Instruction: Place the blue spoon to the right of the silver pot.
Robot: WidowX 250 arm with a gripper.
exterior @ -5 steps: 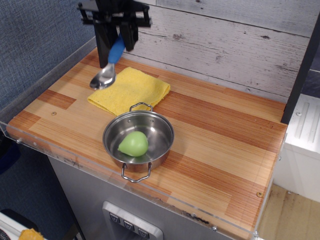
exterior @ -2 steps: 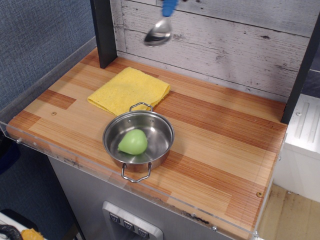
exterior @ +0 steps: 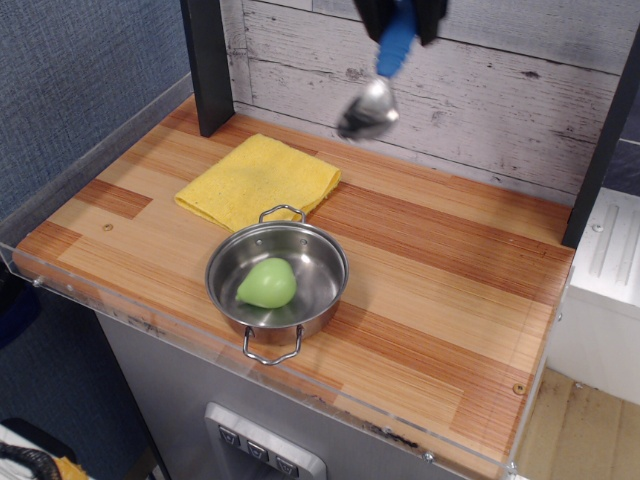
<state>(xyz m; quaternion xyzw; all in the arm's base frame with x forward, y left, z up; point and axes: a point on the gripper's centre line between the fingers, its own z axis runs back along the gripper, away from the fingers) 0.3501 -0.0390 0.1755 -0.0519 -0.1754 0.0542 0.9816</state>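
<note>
The blue spoon (exterior: 380, 85) hangs in the air at the top middle, blue handle up, shiny bowl down, well above the wooden counter. My gripper (exterior: 400, 22) is shut on its handle; only its dark fingertips show at the top edge. The silver pot (exterior: 277, 278) stands near the counter's front, left of centre, with wire loop handles front and back. The spoon is behind and to the right of the pot, high above it.
A green pear-like object (exterior: 267, 285) lies inside the pot. A yellow cloth (exterior: 258, 180) lies behind the pot on the left. A black post (exterior: 207, 65) stands at the back left. A grey plank wall (exterior: 500, 90) backs the wooden counter (exterior: 450, 280).
The gripper carried the spoon up from above the yellow cloth, then to the right and slightly down. The pot and cloth have not moved.
</note>
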